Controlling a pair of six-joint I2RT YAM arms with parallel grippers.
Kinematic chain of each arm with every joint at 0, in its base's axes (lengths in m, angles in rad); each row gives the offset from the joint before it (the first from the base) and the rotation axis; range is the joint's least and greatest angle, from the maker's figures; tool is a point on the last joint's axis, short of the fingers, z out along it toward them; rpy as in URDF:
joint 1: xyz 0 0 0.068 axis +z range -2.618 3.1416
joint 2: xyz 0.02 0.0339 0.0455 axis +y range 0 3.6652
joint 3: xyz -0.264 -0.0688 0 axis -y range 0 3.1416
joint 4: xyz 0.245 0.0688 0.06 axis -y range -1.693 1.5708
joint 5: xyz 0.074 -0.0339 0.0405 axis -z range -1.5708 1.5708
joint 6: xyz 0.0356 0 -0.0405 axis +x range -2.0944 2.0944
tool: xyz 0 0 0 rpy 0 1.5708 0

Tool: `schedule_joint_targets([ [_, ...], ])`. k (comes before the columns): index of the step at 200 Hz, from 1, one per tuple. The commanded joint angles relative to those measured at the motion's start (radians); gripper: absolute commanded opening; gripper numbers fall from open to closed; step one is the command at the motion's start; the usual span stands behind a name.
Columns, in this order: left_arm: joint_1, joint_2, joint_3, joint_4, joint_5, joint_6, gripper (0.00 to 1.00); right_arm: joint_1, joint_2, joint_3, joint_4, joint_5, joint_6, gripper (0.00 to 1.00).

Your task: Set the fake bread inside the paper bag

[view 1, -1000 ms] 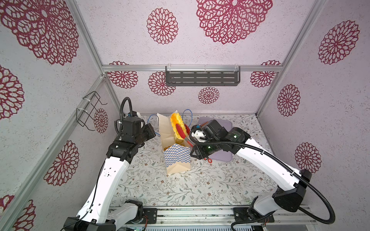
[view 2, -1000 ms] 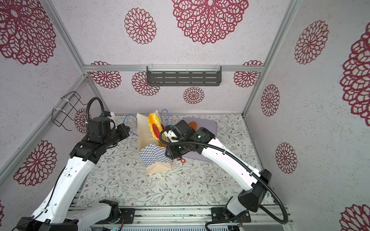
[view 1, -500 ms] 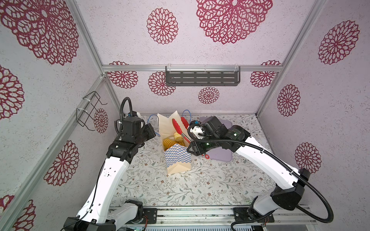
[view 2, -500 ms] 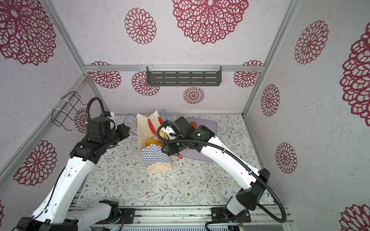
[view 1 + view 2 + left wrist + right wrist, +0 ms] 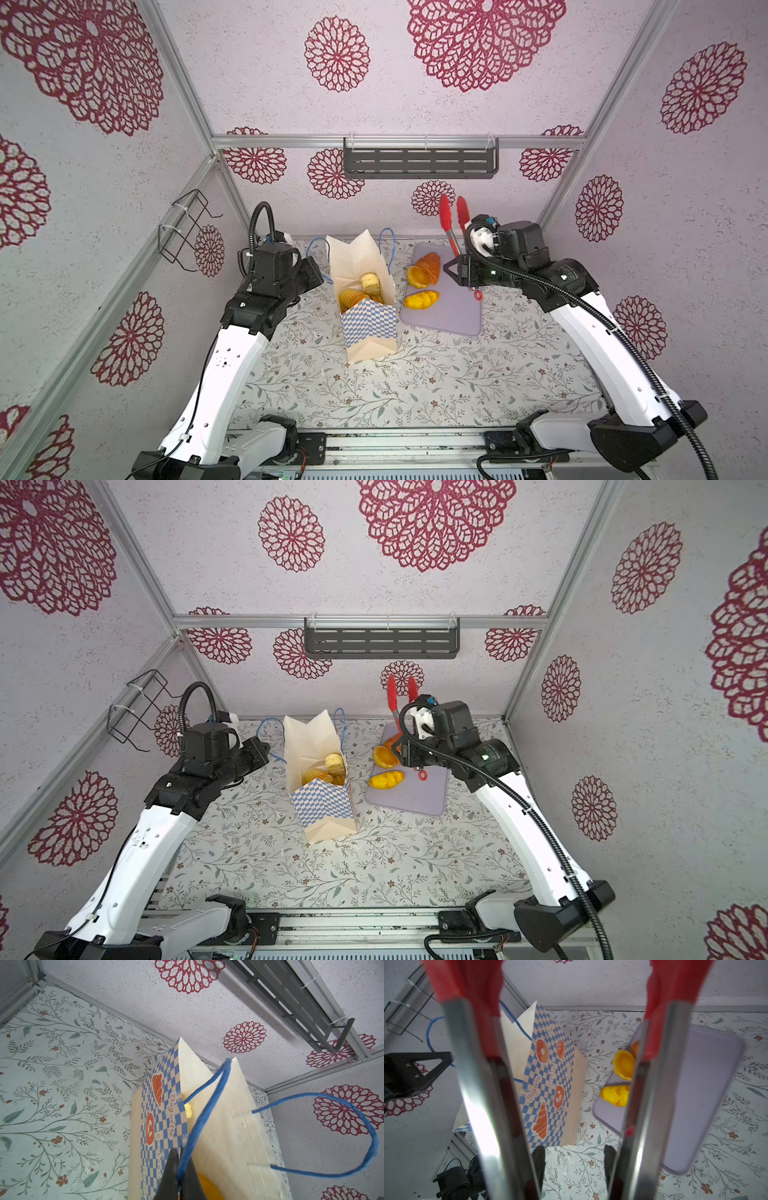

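The paper bag (image 5: 368, 332) (image 5: 324, 808) stands upright and open mid-table, with pieces of fake bread (image 5: 370, 283) inside. My left gripper (image 5: 318, 274) (image 5: 180, 1167) is shut on the bag's blue cord handle (image 5: 207, 1109). Three more pieces of bread lie on the lilac tray (image 5: 453, 311): a brown croissant (image 5: 430, 266), an orange tart (image 5: 417, 277) (image 5: 624, 1066) and a yellow bun (image 5: 420, 300) (image 5: 614, 1095). My right gripper (image 5: 459, 270) (image 5: 574, 1159) holds red-tipped metal tongs (image 5: 453, 220) above the tray's far end. The tong tips are spread and empty.
A grey slotted shelf (image 5: 419, 164) hangs on the back wall and a black wire rack (image 5: 187, 228) on the left wall. The tray lies right beside the bag, on its right. Enclosure walls close in the floral table (image 5: 415, 386) on three sides.
The tongs carried a yellow piece over the bag's mouth, spread, and left it inside. My right arm then swung right and up over the tray. The left arm stayed put.
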Motion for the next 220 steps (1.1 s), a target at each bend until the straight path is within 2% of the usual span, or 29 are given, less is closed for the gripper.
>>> schedule_joint_targets([
  [1, 0.008, 0.0, 0.021, 0.007, 0.014, 0.002, 0.0, -0.06, 0.008, -0.1, 0.078, -0.097, 0.026, 0.48],
  [38, 0.008, 0.006, 0.027, 0.005, 0.025, 0.007, 0.0, -0.166, 0.081, -0.305, 0.161, -0.227, 0.043, 0.47],
  [70, 0.008, -0.005, 0.018, 0.011, 0.029, 0.001, 0.01, -0.203, 0.189, -0.371, 0.223, -0.261, 0.03, 0.47],
  [136, 0.008, -0.033, -0.015, 0.024, 0.033, -0.007, 0.01, -0.229, 0.425, -0.257, 0.209, -0.302, -0.004, 0.49],
  [220, 0.007, -0.052, -0.03, 0.033, 0.024, 0.005, 0.03, -0.243, 0.567, -0.096, 0.173, -0.341, 0.024, 0.53],
])
